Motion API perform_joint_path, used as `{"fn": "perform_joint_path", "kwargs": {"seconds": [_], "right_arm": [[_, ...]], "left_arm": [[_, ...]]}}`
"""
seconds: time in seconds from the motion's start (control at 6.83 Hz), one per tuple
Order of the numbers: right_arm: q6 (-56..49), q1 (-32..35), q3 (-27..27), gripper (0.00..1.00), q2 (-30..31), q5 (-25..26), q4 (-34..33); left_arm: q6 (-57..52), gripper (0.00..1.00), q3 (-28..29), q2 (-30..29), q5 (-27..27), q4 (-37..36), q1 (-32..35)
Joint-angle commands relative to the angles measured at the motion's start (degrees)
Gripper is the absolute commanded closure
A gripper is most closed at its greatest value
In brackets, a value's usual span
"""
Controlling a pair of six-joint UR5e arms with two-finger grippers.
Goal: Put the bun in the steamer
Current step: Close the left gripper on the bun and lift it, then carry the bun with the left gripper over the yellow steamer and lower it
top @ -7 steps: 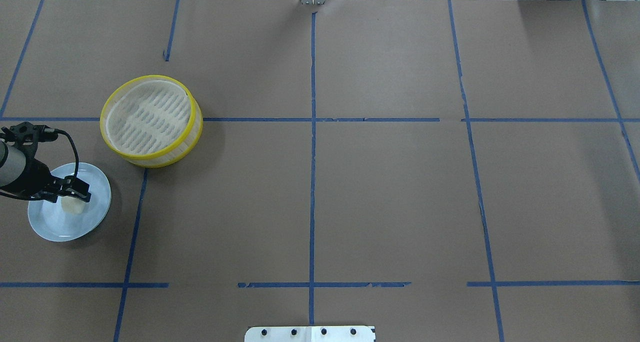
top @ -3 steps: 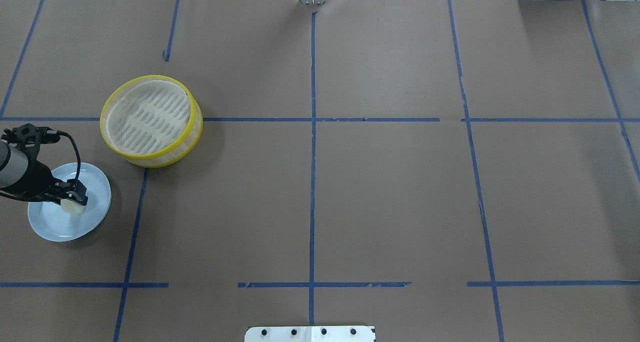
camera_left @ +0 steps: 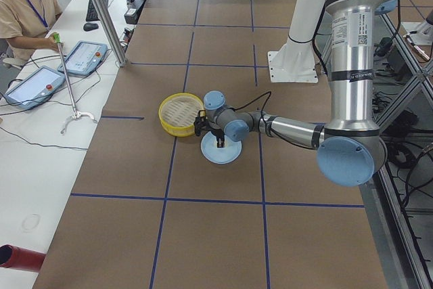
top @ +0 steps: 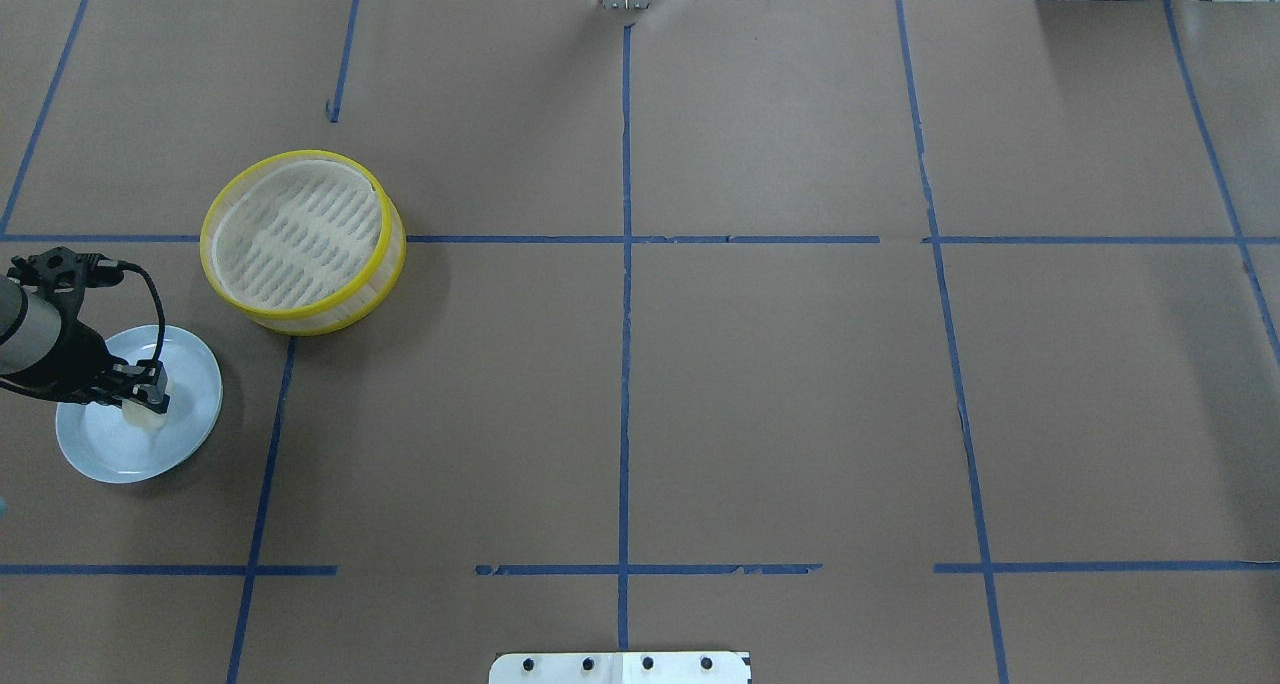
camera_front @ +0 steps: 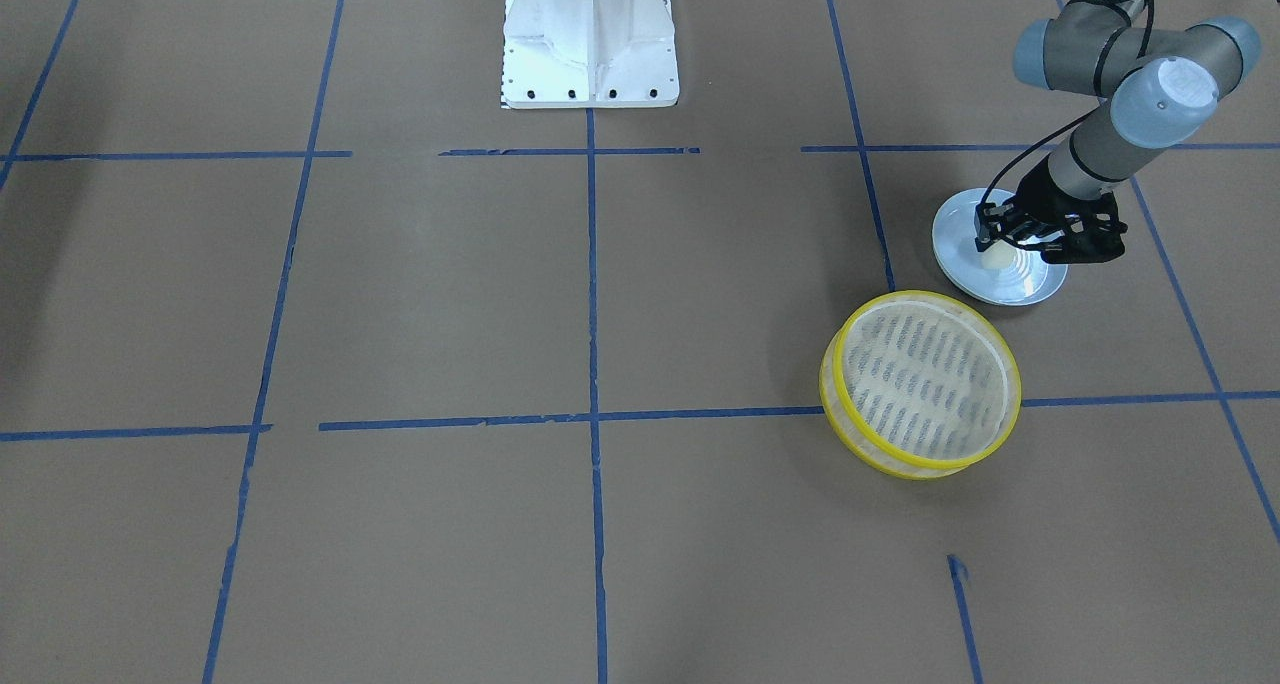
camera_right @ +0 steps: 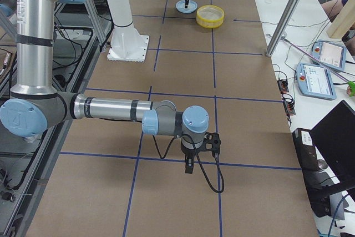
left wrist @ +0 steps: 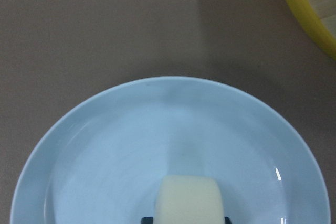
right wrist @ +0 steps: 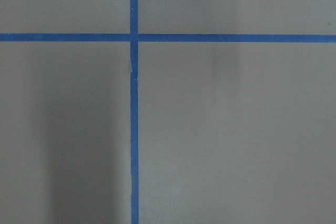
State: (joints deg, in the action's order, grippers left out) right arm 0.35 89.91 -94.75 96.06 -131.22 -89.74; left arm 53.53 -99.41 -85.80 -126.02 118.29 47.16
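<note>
The left hand (top: pixel 150 394) is down over the pale blue plate (top: pixel 110 454) at the robot's left end of the worktop (top: pixel 780 384). Its two dark fingers are drawn in narrow, one against each side of the bun (left wrist: pixel 189 200), and grip it. The bun (a small cream block with rounded corners) sits on the plate's floor, near the middle.

The steamer (top: pixel 300 239) stands upright just beside the plate, farther from the robot and apart from it, and holds nothing on its slatted floor.

The right hand (camera_right: pixel 188 165) hangs pointing down over bare worktop, well away from both, above a crossing of blue tape lines (right wrist: pixel 134 129). Whether its fingers are wide or narrow cannot be told.
</note>
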Motion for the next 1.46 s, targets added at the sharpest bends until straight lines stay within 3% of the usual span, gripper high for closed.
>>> {"fn": "perform_joint_path", "kwargs": {"seconds": [0.0, 0.15, 0.44, 0.73, 1.32], "right_arm": [[0.0, 0.0, 0.0, 0.00, 0.0, 0.0, 0.0], [0.0, 0.0, 0.0, 0.00, 0.0, 0.0, 0.0], [0.0, 0.0, 0.0, 0.00, 0.0, 0.0, 0.0], [0.0, 0.0, 0.0, 0.00, 0.0, 0.0, 0.0], [0.0, 0.0, 0.0, 0.00, 0.0, 0.0, 0.0]], "left_arm": [[0.0, 0.65, -5.1, 0.0, 0.0, -1.0, 0.6], [0.0, 0.65, -7.5, -1.2, 0.0, -3.5, 0.8], [0.0, 0.64, -6.9, -7.7, 0.1, -4.5, 6.0], [0.1, 0.64, -0.2, -15.7, 0.2, -4.6, 8.3], [1.7, 0.64, 14.0, -25.7, 0.6, -4.6, 7.2]]}}
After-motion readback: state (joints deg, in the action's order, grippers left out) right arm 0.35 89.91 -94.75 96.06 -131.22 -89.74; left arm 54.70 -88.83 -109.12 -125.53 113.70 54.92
